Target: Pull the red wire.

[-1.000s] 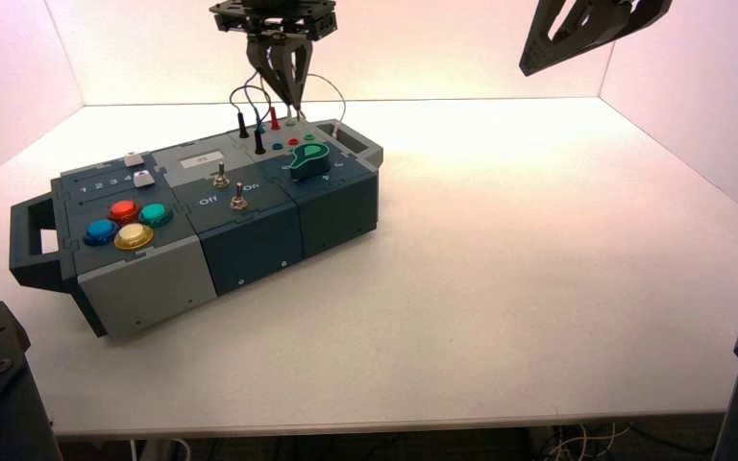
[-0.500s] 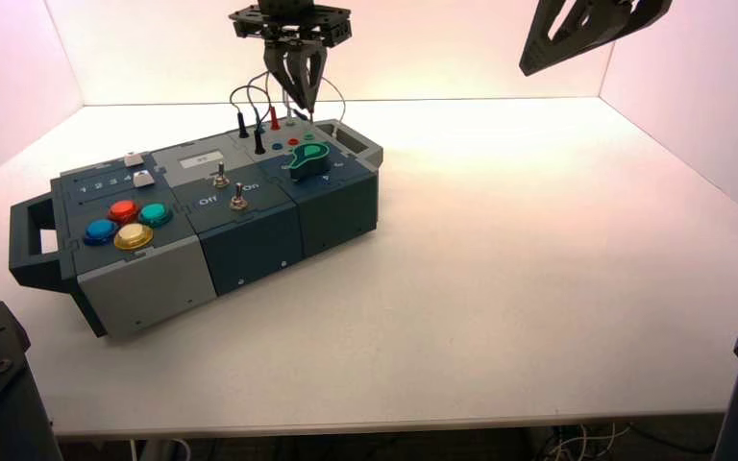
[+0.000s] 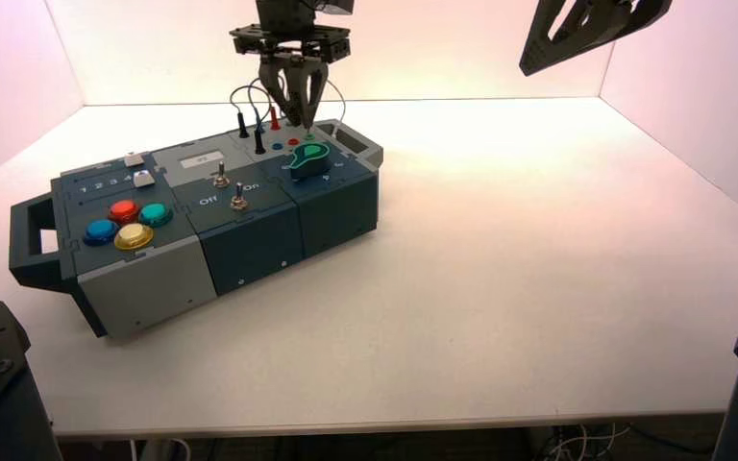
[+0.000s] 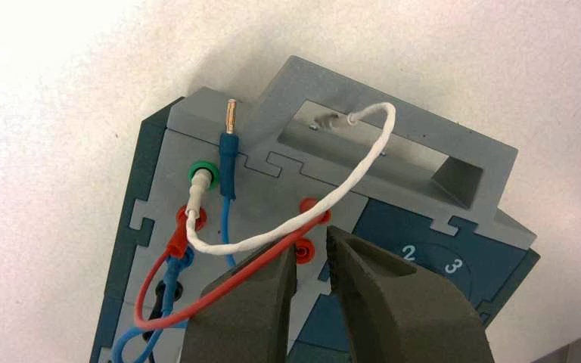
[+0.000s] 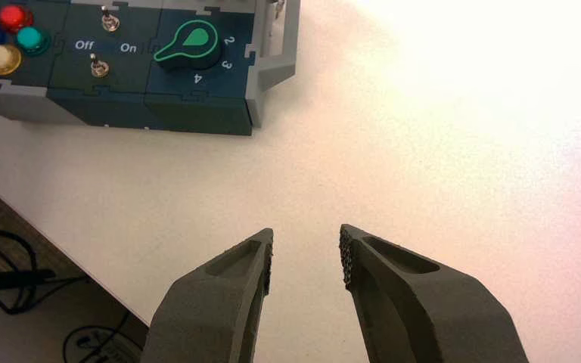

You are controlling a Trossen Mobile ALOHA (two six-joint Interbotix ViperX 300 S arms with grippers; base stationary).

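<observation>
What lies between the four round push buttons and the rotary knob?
Two metal toggle switches, with the lettering "Off" and "On" beside them, as the right wrist view shows.

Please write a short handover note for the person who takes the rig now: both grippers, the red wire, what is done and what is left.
Left gripper: jaws open, above the box's red sockets, empty.
Right gripper: idle over the table, jaws open, empty.
Red wire: one plug at the socket beside the green one; it arches across the left jaws, its other end hidden by the white wire.
Done: no complete pull confirmed.
Left: check the hidden end, then probably grip and pull.
</observation>
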